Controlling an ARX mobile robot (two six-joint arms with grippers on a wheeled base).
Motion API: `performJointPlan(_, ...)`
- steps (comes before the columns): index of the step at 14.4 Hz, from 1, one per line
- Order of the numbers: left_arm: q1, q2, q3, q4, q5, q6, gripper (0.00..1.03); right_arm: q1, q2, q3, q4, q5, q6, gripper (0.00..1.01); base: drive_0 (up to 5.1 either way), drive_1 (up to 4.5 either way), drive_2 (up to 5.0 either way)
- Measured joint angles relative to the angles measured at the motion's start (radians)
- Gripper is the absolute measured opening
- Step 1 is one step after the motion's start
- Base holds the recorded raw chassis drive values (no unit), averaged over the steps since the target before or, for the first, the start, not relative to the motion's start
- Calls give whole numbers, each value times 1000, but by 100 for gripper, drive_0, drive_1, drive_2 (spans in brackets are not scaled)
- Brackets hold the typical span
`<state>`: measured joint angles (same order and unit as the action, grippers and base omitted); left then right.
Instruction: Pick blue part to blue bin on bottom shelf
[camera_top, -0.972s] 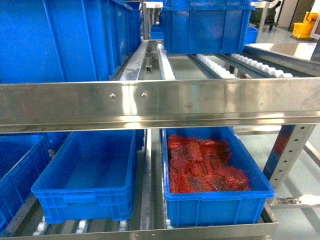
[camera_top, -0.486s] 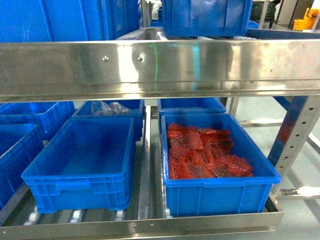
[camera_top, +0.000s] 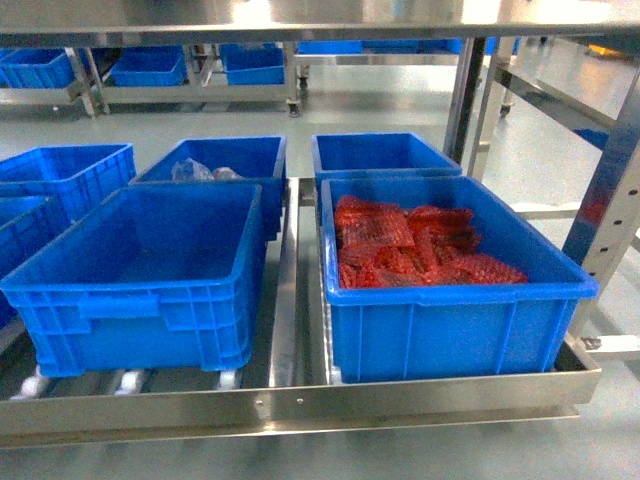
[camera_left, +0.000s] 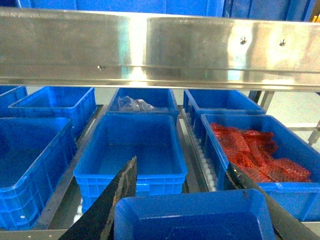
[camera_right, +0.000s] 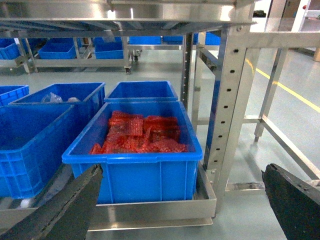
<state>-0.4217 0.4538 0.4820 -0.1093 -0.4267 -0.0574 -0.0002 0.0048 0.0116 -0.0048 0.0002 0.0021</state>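
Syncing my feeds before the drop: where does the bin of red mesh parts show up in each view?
Head: the bin of red mesh parts sits right of centre, at the front of the bottom shelf.
Left wrist: same bin at right, in the middle row of the picture.
Right wrist: same bin at centre.
Shared landmark: the empty blue bin directly on its left in every view.

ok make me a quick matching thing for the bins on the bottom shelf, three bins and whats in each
Column 1:
1. front right bin
2. front left bin
3. back left bin

Column 2:
a. clear plastic bag
b. red mesh parts
c. nothing visible inside

Pairs: 1-b, 2-c, 3-a. All sit on the bottom shelf.
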Motion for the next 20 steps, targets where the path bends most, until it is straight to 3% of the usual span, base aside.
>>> performJointPlan(7, 0, 0, 0, 0, 0, 0, 44, 0, 0, 0, 0, 0, 0, 98, -513, 232, 232)
performJointPlan(20, 0, 0, -2, -2, 0, 0, 44, 0, 0, 0, -1, 0, 0, 98, 0, 0, 0)
